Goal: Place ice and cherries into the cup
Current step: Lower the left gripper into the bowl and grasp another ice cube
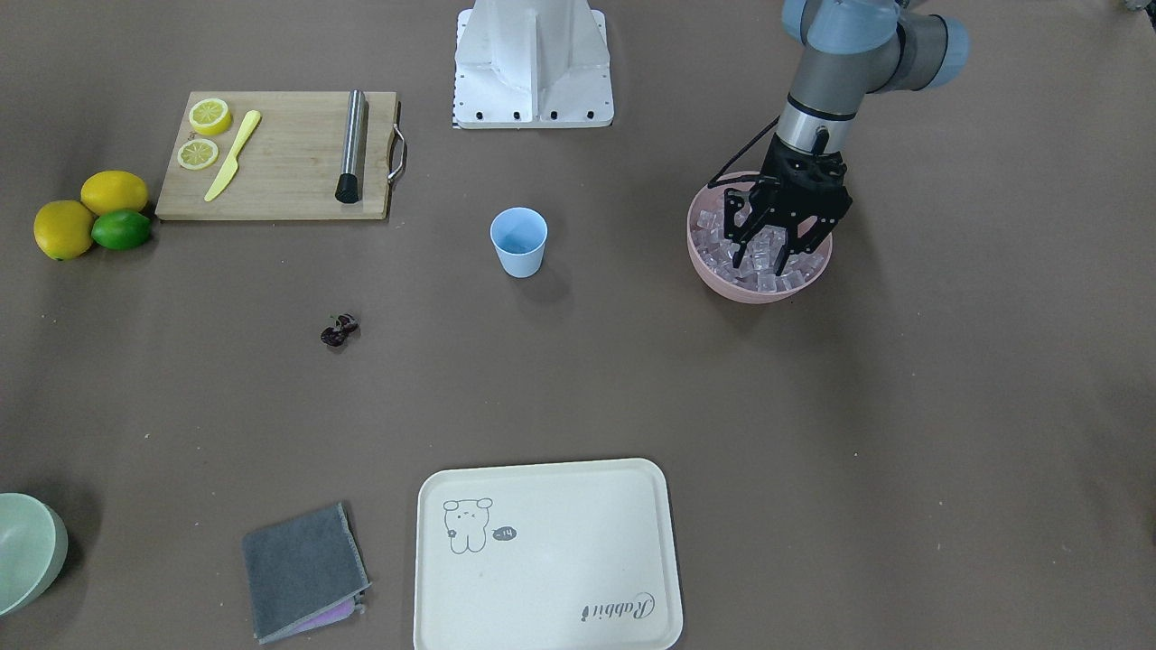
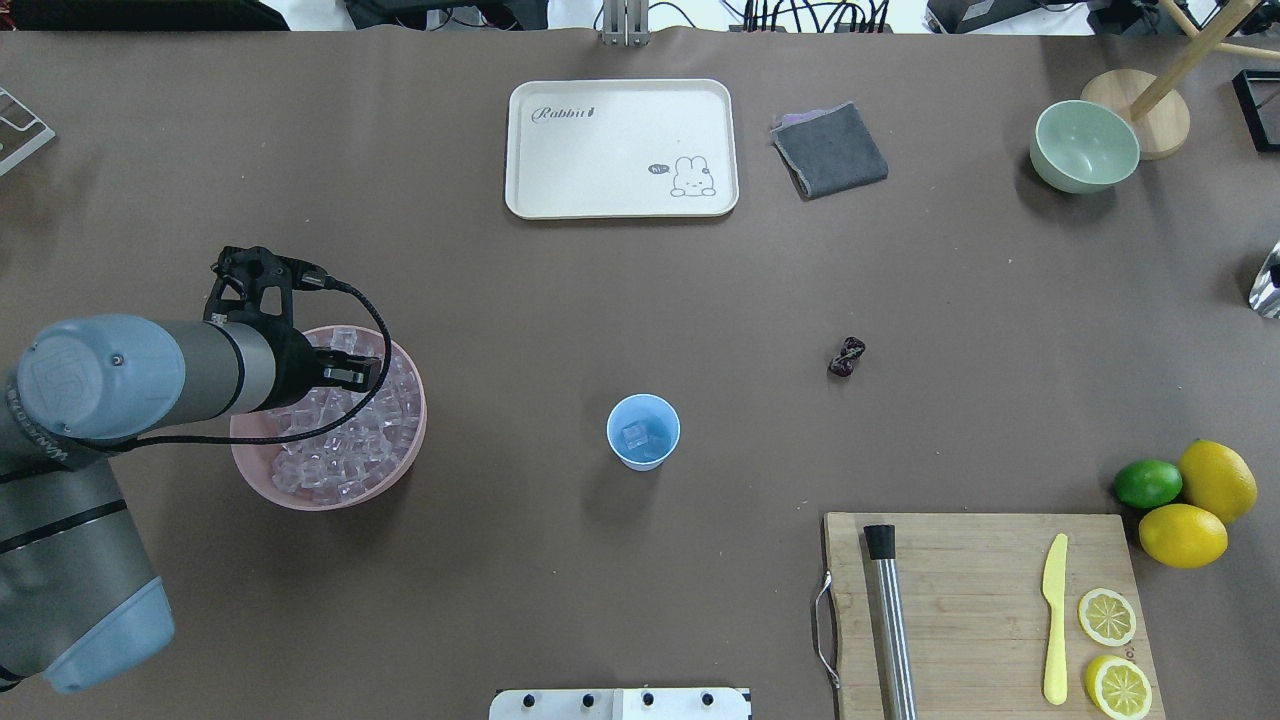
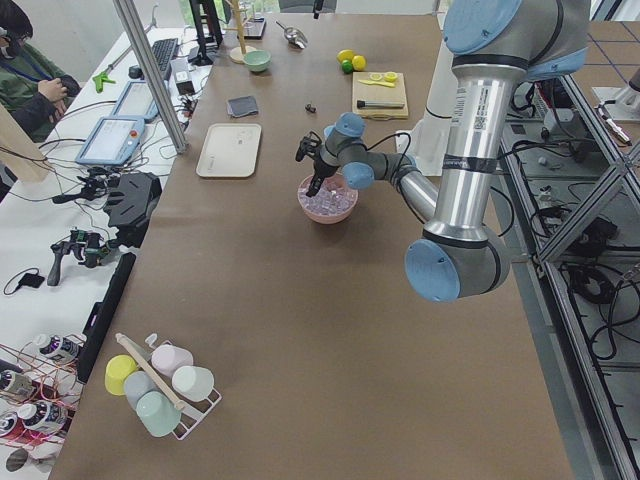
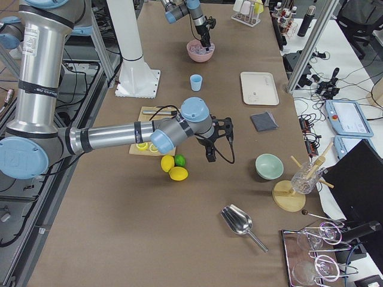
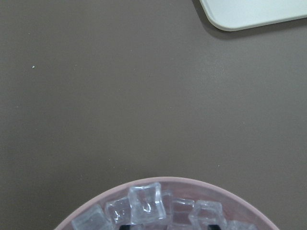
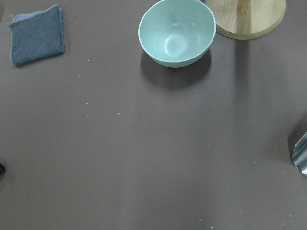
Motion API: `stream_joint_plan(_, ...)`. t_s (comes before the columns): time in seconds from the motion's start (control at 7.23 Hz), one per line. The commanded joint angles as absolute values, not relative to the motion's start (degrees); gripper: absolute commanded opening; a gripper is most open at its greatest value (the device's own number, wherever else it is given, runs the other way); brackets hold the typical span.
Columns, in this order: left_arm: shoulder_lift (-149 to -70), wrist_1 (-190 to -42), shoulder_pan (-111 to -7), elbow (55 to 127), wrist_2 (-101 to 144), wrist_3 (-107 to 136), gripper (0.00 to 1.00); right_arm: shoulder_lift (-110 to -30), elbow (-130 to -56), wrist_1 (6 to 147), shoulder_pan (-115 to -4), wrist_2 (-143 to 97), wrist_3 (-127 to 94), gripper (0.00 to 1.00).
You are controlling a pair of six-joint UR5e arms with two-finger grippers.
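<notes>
Ice [image 1: 710, 236] is what the left gripper [image 1: 764, 262] is set among. Its jaws are seen spread apart, with the tips lowered into the heap of cubes; whether a cube is caught between them cannot be told. The heap is held in a pink bowl [image 1: 757, 292], which stands well apart from the cup [image 2: 643, 432], out toward the robot's left.

The light blue cup stands upright near the middle of the table. At least one clear cube is seen at its bottom in the overhead view. The cherries [image 2: 846, 357] lie on the bare table as a small dark cluster, untouched, on the far side of the cup from the bowl.

The right gripper [image 4: 212, 149] shows clearly only in the exterior right view, above the table beyond the lemons [image 4: 173, 168] and lime [image 4: 179, 159]. Its jaws are wide open.

The task is judged to be at an early stage. A start has been made on the ice and another pick from the bowl appears to be in hand. More cubes are likely to be carried across, and the cherries have yet to be lifted and dropped in.
</notes>
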State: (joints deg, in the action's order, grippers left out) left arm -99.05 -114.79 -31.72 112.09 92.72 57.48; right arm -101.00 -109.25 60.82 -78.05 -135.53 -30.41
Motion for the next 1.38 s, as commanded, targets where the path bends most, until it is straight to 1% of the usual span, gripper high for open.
stream_joint_plan(0.0,-99.0,-114.8,-31.7,111.9,92.7,57.5,0.56,-101.0,-109.2,60.8,-78.0,-135.5,-30.3,1.00)
stream_joint_plan(0.41,-98.8,-114.8,-31.9,111.8,92.7,57.4,0.56,-101.0,-109.2,60.8,-78.0,-135.5,-30.2,1.00)
stream_joint_plan(0.55,-98.6,-114.8,-32.1,111.8,92.7,57.4,0.54,-101.1,-109.2,60.8,-78.0,-135.5,-30.2,1.00)
stream_joint_plan(0.69,-98.5,-114.8,-32.2,111.9,92.7,57.4,0.48,-101.1,-109.2,60.9,-78.0,-135.5,-30.2,1.00)
stream_joint_plan(0.97,-98.8,-114.8,-32.2,111.8,92.7,57.4,0.40,-101.1,-109.2,60.8,-78.0,-135.5,-30.3,1.00)
stream_joint_plan(1.11,-98.9,-114.8,-32.2,111.8,92.8,57.4,0.32,-101.1,-109.2,60.8,-78.0,-135.5,-30.3,1.00)
stream_joint_plan(1.24,-98.9,-114.8,-32.3,111.9,92.7,57.4,0.21,-101.1,-109.2,60.8,-78.0,-135.5,-30.3,1.00)
